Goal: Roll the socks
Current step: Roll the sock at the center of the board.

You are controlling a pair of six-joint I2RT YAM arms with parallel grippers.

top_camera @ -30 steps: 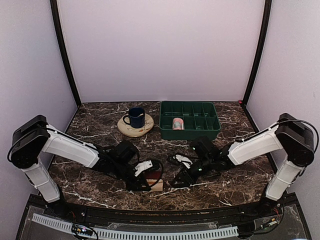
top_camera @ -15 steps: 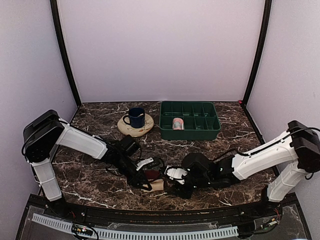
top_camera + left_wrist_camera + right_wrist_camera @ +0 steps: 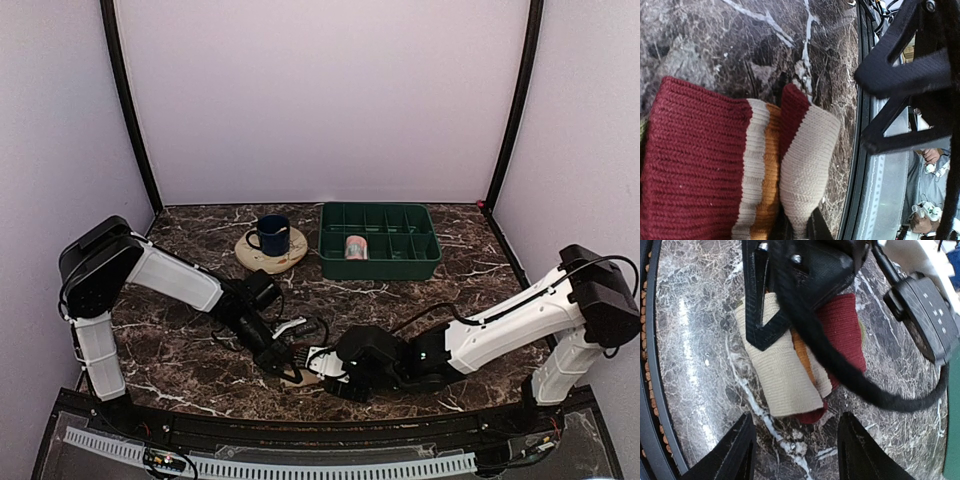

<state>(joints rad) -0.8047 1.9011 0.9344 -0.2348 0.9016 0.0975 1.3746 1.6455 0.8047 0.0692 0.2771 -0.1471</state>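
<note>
Right gripper (image 3: pixel 796 440), jaws wide and empty, had slid leftward to lower centre over the cream striped sock (image 3: pixel 785 375), which the left gripper (image 3: pixel 284 358) pinched shut, likely readying a two-handed roll.

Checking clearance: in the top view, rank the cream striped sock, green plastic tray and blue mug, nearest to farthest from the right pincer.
1. Cream striped sock, right beside the right pincer, near edge.
2. Green plastic tray, straight behind.
3. Blue mug, back left.

My dark marble table (image 3: pixel 470 265) carries a coaster (image 3: pixel 264 264) and green tray (image 3: pixel 380 268) far back, and a striped sock (image 3: pixel 782 375) near me.
</note>
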